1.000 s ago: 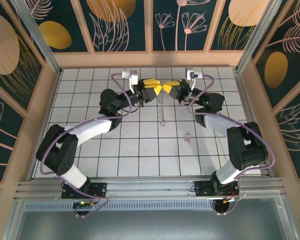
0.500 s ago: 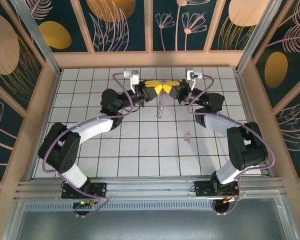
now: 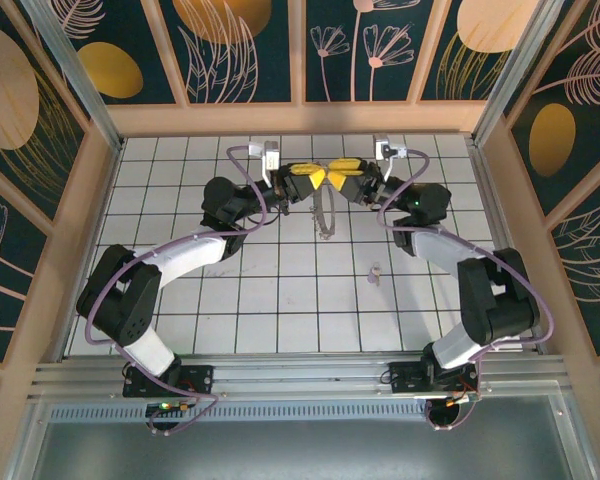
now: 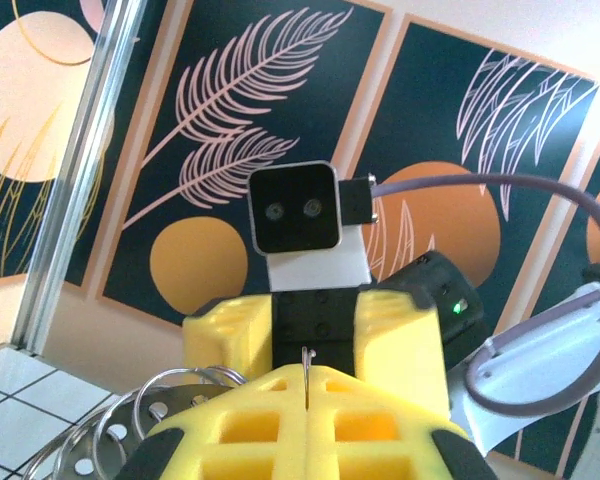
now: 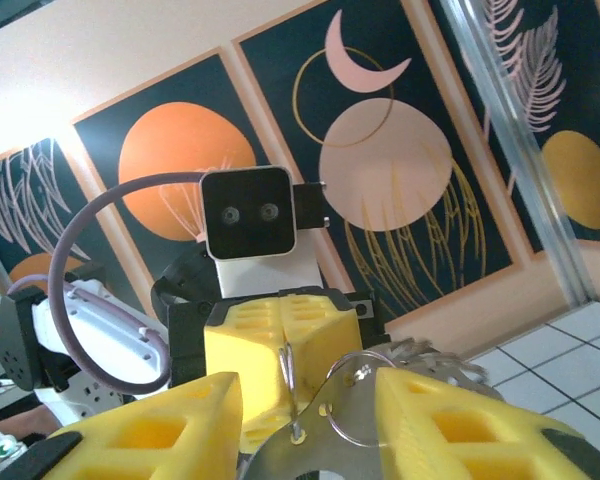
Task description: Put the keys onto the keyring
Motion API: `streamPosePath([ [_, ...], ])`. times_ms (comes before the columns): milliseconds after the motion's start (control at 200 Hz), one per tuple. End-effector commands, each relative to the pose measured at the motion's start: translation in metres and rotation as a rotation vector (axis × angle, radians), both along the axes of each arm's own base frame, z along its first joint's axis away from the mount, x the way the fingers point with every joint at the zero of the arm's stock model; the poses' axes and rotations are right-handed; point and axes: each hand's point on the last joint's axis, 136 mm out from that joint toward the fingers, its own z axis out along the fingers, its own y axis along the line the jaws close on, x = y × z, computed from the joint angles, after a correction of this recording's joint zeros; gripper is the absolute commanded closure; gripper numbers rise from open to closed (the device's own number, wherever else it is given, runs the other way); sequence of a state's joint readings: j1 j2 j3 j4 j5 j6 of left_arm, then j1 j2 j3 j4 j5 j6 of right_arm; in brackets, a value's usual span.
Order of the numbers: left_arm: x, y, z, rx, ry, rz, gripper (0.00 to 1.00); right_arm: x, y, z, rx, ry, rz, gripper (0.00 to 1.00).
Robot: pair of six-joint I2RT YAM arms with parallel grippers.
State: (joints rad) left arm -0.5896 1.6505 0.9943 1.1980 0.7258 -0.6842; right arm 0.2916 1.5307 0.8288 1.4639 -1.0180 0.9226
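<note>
Top external, left claw (image 3: 315, 177) pinching keyring (image 3: 327, 216), key (image 3: 374, 273) on tiles (image 3: 280, 292)

Far middle of the white tiled desk (image 3: 230, 300): the left gripper (image 3: 315, 176) and right gripper (image 3: 338, 180) meet tip to tip. The thin dark round keyring (image 3: 326, 220), gripped in the left jaws, extends from them toward the near edge. The tiny pale lilac-pink key (image 3: 374, 274) lies on the desk well apart, nearer and to the right.
</note>
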Motion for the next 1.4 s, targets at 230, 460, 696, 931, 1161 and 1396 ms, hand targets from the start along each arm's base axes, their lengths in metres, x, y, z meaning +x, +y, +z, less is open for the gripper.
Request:
streamPosePath([
  [230,-0.011,-0.008,0.008,0.196,-0.190,0.004,1.00,-0.010,-0.040,0.005,-0.165,-0.064,-0.211,0.56],
  [460,-0.019,-0.019,-0.005,0.341,-0.234,-0.107,1.00,-0.023,-0.036,-0.015,-0.205,-0.053,-0.159,0.57],
  [696,-0.029,-0.022,-0.010,0.371,-0.234,-0.192,1.00,-0.036,-0.022,-0.025,-0.248,-0.079,-0.084,0.59],
  [931,-0.034,-0.022,-0.012,0.373,-0.227,-0.227,1.00,-0.035,-0.018,-0.027,-0.247,-0.079,-0.070,0.64],
  [1161,-0.036,-0.022,-0.010,0.365,-0.229,-0.239,1.00,-0.036,-0.009,-0.027,-0.246,-0.084,-0.041,0.69],
  [1396,-0.037,-0.022,-0.009,0.358,-0.227,-0.244,1.00,-0.033,-0.004,-0.027,-0.246,-0.085,-0.037,0.77],
])
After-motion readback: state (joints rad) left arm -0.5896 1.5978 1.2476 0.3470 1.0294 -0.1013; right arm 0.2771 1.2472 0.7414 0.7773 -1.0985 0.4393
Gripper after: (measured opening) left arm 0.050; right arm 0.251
